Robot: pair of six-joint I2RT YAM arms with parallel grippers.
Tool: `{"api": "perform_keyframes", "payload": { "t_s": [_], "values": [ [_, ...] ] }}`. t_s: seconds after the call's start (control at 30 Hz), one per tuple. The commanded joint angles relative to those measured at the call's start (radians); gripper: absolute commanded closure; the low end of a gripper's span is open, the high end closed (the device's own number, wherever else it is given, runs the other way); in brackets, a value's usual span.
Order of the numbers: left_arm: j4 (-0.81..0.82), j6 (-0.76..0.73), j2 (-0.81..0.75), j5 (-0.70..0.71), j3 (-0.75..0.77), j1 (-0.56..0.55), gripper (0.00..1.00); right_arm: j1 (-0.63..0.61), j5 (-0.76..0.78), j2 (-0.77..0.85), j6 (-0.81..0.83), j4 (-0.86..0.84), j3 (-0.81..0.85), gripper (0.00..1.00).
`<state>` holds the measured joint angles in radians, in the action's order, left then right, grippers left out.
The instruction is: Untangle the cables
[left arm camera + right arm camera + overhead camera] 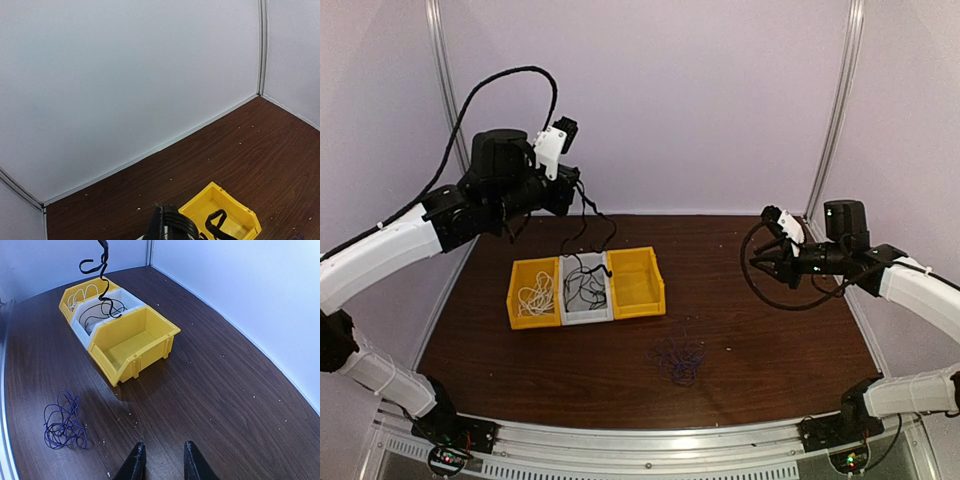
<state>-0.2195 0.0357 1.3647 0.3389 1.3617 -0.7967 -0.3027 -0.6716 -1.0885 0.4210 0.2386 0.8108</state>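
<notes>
Black cable [582,285]: lifted. It hangs free from the raised left gripper; the loops in the grey middle bin [588,316] are another black cable. The right wrist view shows the held cord hanging from above the frame, with a hooked loop partway down.

White cable [533,297]: loose coil in the left yellow bin [520,320], which touches the grey bin.

Dark blue cable [678,360]: loopy heap flat on the bare table [770,340], in front of the bins and apart from them, not touching any bin.

Right yellow bin [638,305]: butted against the grey bin's other side; no cord lies in it.

Left gripper: high above the back of the bin row, jaws closed tight on the upper end of the black cable. The left wrist view catches only a black loop just beside its fingers.

Right gripper [162,465]: held over the right side of the table, well apart from the bins, pointing toward them. Jaws part-way apart, nothing between them.
</notes>
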Motion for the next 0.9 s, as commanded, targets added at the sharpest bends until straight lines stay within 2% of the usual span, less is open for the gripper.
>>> {"api": "perform_keyframes", "payload": {
  "t_s": [0.0,0.23,0.53,0.87],
  "values": [
    [0.035,0.020,-0.040,-0.022,-0.011,0.025,1.00,0.008,0.017,0.013,0.013,-0.019,-0.011,0.73],
    [0.023,0.010,-0.039,0.007,0.000,0.033,1.00,0.008,0.014,0.008,0.015,-0.016,-0.012,0.73],
    [-0.027,0.009,-0.064,-0.058,0.104,0.033,1.00,0.008,0.017,-0.003,0.022,-0.019,-0.013,0.73],
    [-0.015,0.013,-0.063,-0.059,0.074,0.033,1.00,0.007,0.020,-0.005,0.021,-0.020,-0.016,0.73]
  ]
}}
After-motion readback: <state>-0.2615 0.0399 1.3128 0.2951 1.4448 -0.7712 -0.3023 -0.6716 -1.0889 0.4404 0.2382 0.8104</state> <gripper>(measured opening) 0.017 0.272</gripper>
